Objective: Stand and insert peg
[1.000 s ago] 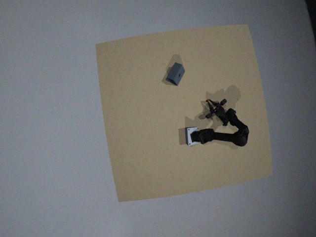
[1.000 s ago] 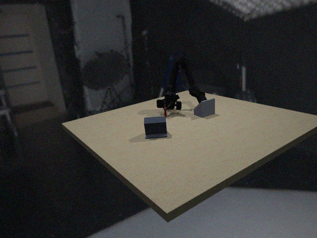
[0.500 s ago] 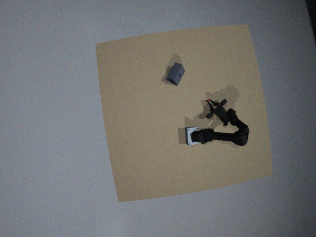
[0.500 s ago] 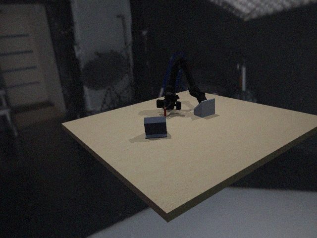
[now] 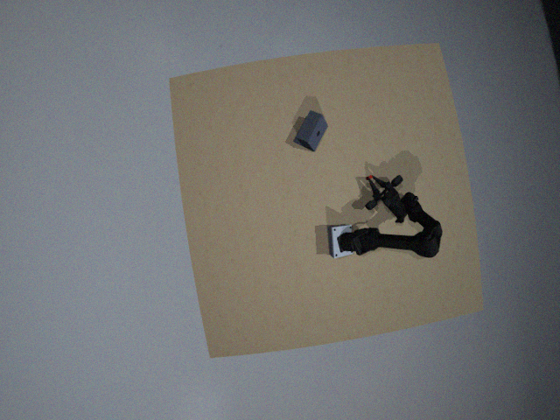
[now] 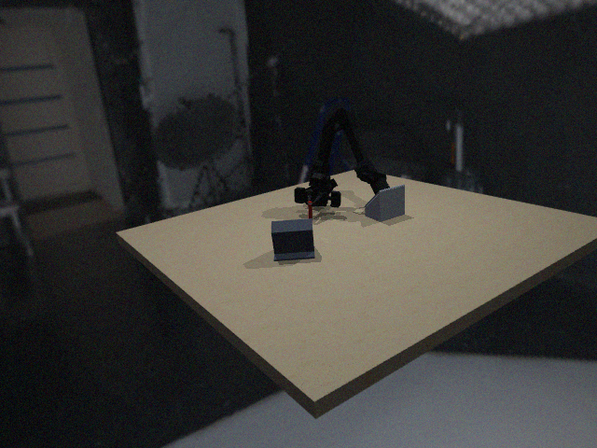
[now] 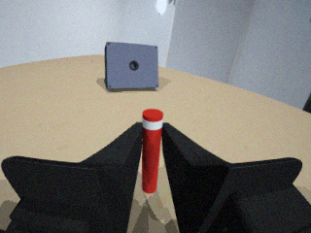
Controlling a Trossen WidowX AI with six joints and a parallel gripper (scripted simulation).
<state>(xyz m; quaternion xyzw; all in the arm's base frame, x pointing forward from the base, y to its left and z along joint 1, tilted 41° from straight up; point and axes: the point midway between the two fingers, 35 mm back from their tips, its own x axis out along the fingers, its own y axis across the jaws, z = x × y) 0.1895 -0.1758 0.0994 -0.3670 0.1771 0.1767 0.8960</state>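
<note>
The red peg (image 5: 369, 177) (image 6: 310, 210) (image 7: 152, 155) stands upright on the table, its white band near the top and its plain end down. My gripper (image 5: 370, 178) (image 7: 152, 128) is low beside it, with one finger on each side of the peg. The fingers are slightly apart and stand very close to the peg's sides, just loose of it; any gap is thin. The sloped panel (image 5: 309, 128) (image 6: 293, 241) (image 7: 119, 73) stands beyond the peg in the wrist view. Its hole (image 5: 318, 133) (image 7: 134, 65) is empty and faces my side; the exterior view shows only the panel's back.
The arm's pale base (image 5: 335, 246) (image 6: 391, 204) stands on the wooden table (image 5: 253, 226) (image 6: 385, 289), to one side of the peg. The arm bends out from it and comes back to the peg. The panel is the only other object on the table.
</note>
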